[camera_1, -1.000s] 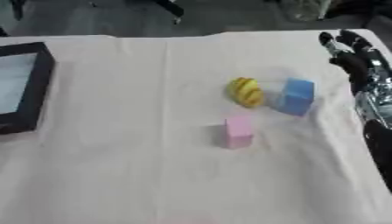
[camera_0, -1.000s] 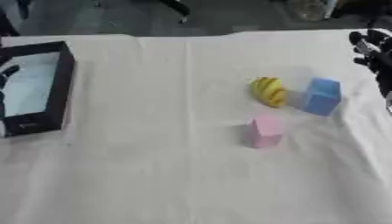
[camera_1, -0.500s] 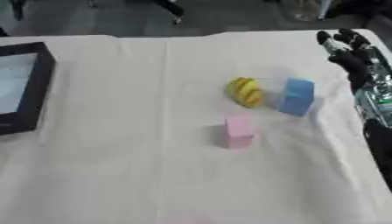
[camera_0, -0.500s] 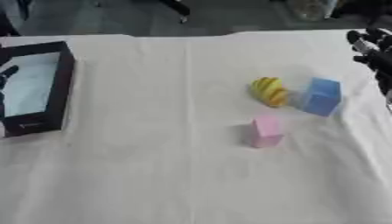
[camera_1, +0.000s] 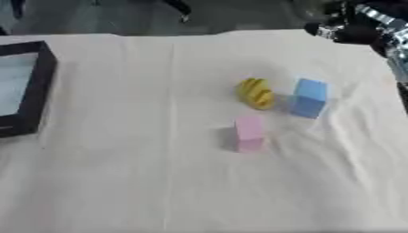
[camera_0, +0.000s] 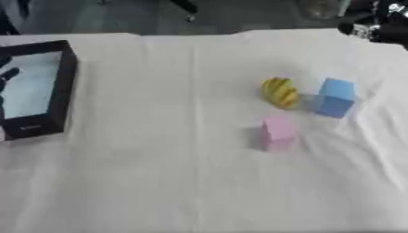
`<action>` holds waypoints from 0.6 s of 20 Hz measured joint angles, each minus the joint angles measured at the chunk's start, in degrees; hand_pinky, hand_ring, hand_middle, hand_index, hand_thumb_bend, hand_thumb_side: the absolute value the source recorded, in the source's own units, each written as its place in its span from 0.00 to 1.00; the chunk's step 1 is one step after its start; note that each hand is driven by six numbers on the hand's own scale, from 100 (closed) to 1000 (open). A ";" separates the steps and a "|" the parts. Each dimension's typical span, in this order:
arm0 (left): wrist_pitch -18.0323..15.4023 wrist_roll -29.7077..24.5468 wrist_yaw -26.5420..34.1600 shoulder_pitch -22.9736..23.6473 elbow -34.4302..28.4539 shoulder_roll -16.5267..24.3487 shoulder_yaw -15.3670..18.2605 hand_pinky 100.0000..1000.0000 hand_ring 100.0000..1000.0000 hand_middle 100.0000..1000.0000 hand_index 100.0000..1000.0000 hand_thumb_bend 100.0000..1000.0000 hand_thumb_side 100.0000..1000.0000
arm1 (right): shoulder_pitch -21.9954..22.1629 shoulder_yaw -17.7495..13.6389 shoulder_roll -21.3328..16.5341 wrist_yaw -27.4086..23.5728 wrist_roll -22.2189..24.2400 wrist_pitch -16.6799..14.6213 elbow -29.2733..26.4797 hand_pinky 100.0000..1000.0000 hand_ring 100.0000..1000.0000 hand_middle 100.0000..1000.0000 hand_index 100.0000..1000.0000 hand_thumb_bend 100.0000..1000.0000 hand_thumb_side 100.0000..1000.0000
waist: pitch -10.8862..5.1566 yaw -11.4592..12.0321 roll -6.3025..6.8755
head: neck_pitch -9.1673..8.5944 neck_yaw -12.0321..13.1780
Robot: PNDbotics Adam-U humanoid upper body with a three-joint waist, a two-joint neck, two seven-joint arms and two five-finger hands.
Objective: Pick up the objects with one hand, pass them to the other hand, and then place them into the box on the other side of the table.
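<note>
Three objects lie below and left of your right robot hand point(camera_1: 350, 28): a blue block point(camera_1: 308, 98), a yellow striped piece point(camera_1: 256, 93) just beside it, and a pink block point(camera_1: 248, 132) nearer you. The black box point(camera_0: 36, 88) sits far left across the cloth-covered desk point(camera_0: 159, 173). The robot hand's fingers are blurred; I cannot tell their state.

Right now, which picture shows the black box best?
The left eye view shows the black box best: all its walls but the left one and most of its pale inside are in the picture, at the table's left edge. The right eye view cuts it off at the picture's left side, so only its right wall, parts of its far and near walls and part of the inside show.
</note>
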 measured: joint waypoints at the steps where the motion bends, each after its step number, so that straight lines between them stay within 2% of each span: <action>1: 0.04 0.02 -0.02 0.08 0.00 0.01 0.00 0.82 0.85 0.85 0.88 0.61 0.57 | -0.98 0.32 -0.24 2.00 2.49 -0.27 0.50 0.89 0.92 0.93 0.93 0.41 0.44 | 0.00 0.00 -0.01 | 0.07 -0.41; 6: 0.12 0.12 -0.07 0.32 0.00 0.18 0.00 0.82 0.85 0.86 0.88 0.61 0.57 | -4.60 2.00 -0.82 8.47 11.31 -2.47 2.63 0.90 0.93 0.94 0.94 0.44 0.42 | -0.02 -0.16 -0.01 | 0.45 -2.39; 12: 0.17 0.23 -0.07 0.62 -0.05 0.55 0.01 0.82 0.85 0.86 0.88 0.61 0.57 | -6.06 4.45 -1.86 12.40 17.44 -5.58 3.06 0.91 0.94 0.94 0.93 0.54 0.33 | -0.03 -0.34 -0.37 | 0.44 -3.02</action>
